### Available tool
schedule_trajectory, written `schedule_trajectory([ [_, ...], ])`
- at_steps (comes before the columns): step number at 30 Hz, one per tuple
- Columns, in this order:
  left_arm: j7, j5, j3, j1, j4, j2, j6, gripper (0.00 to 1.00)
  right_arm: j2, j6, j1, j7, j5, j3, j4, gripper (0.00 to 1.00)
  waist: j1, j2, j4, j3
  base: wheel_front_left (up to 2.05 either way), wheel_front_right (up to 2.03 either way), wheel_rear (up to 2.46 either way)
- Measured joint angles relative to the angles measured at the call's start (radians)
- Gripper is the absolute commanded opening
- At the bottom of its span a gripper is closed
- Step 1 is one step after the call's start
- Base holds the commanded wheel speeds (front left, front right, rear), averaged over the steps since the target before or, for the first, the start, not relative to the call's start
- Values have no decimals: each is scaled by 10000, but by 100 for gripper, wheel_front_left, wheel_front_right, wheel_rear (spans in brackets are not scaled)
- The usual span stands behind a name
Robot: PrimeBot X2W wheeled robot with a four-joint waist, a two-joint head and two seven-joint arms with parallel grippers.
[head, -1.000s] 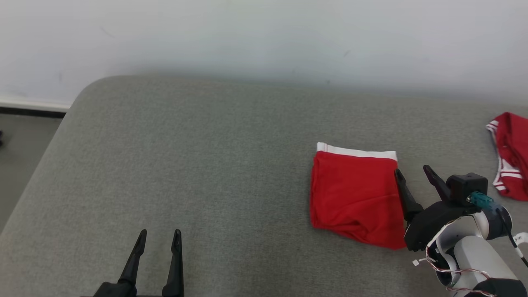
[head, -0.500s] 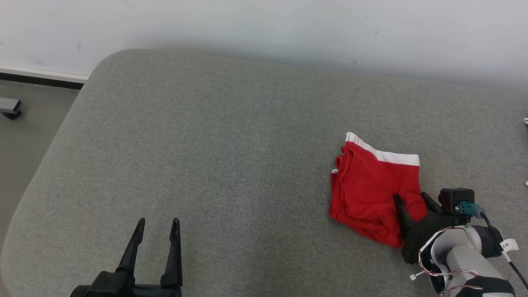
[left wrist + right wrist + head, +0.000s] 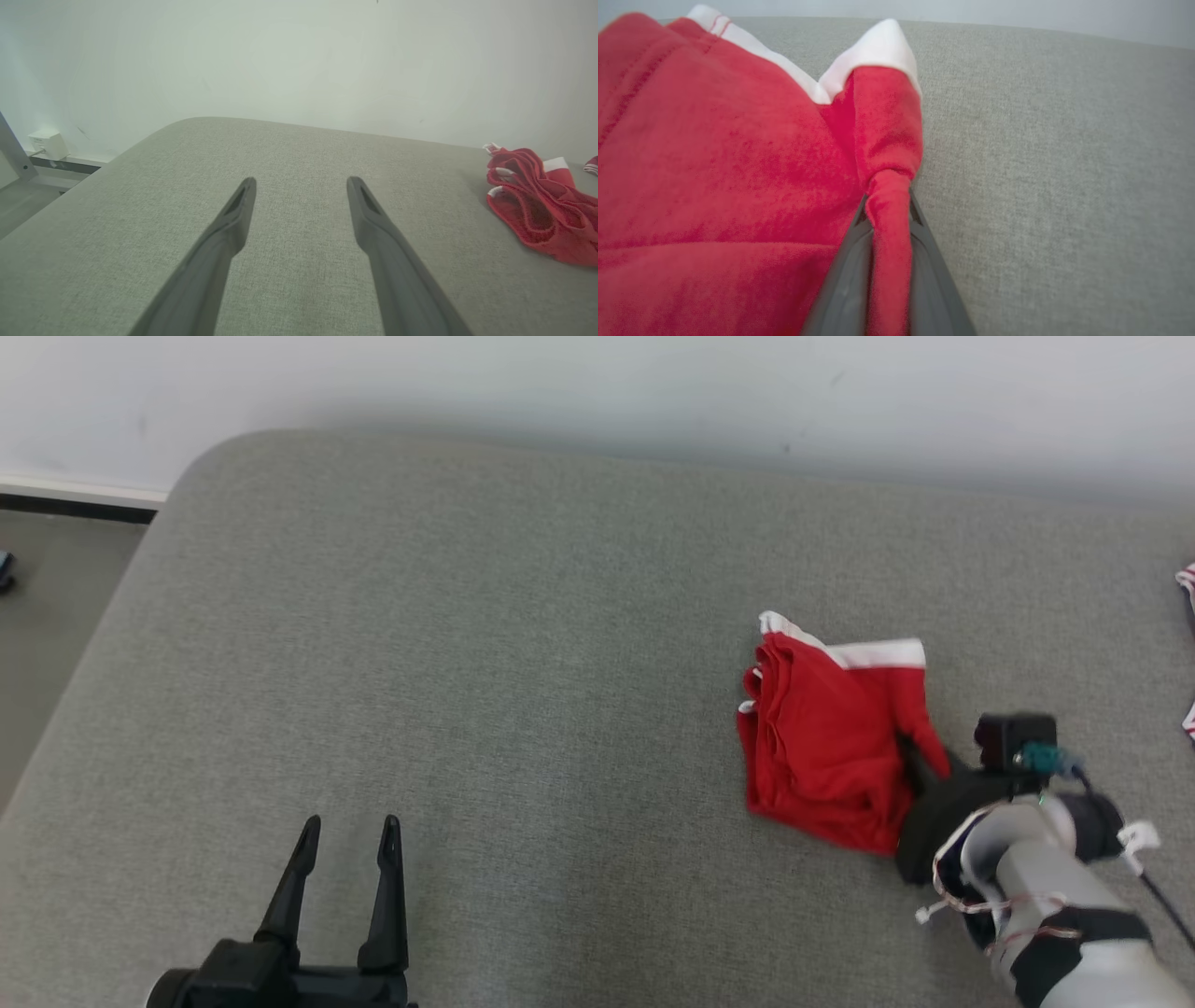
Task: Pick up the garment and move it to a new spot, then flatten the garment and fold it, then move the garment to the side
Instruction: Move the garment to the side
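Holding folded red garment (image 3: 822,747), right part of grey cushion (image 3: 467,663), by its right edge in clenched right claw (image 3: 887,207). With left claw (image 3: 347,831) released, well apart. Probably starting move-aside step. Next: lift gently, carry sideways, guard folds.

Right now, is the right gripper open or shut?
Shut: the right gripper pinches a fold of the red garment between its fingers.

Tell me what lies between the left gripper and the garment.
Just bare grey cushion, as the head view shows: the left gripper stands well apart from the garment.
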Motion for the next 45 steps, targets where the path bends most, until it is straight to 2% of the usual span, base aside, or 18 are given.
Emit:
schedule_trajectory([
  [7, 0, 10, -192, -611, -349, -2, 6, 100, -1037, -2, -1290, 341, 50, 1383, -869, 0, 1, 0, -383, 732, 0, 0, 0],
  [9, -2, 33, -188, -926, -548, 0, 17, 100, -1680, -2, -1920, 545, 207, 2088, -1503, 0, 1, 0, -649, 1127, 0, 0, 0],
  [12, -2, 174, -272, -1135, -748, -4, 8, 100, -2468, -2, -2531, 708, 512, 2598, -2036, 0, 2, 1, -977, 1548, 0, 0, 0],
  [17, -2, 512, -165, -1495, -1032, 17, -65, 100, -3854, -2, -3284, 869, 1034, 3110, -2671, 0, 2, 1, -1558, 2284, 0, 0, 0],
  [20, 0, 681, -88, -1607, -1143, 163, -119, 100, -4439, -2, -3576, 830, 1317, 3300, -2842, 0, 2, 1, -1940, 2681, 0, 0, 0],
  [34, -2, 1074, 59, -1554, -2161, 763, -199, 100, -6157, -2, -5169, 1154, 1657, 3933, -2621, 0, 1, 1, -3491, 3943, 0, 0, 0],
  [41, -2, 1168, 50, -1514, -2529, 882, -198, 100, -6575, -2, -6027, 1292, 1528, 4504, -2130, 0, 0, 0, -3766, 4418, 0, 0, 0],
  [45, -4, 1168, 61, -1499, -2683, 945, -188, 100, -6610, -2, -6515, 1233, 1312, 4849, -1789, 0, -1, 0, -3818, 4610, 0, 0, 0],
])
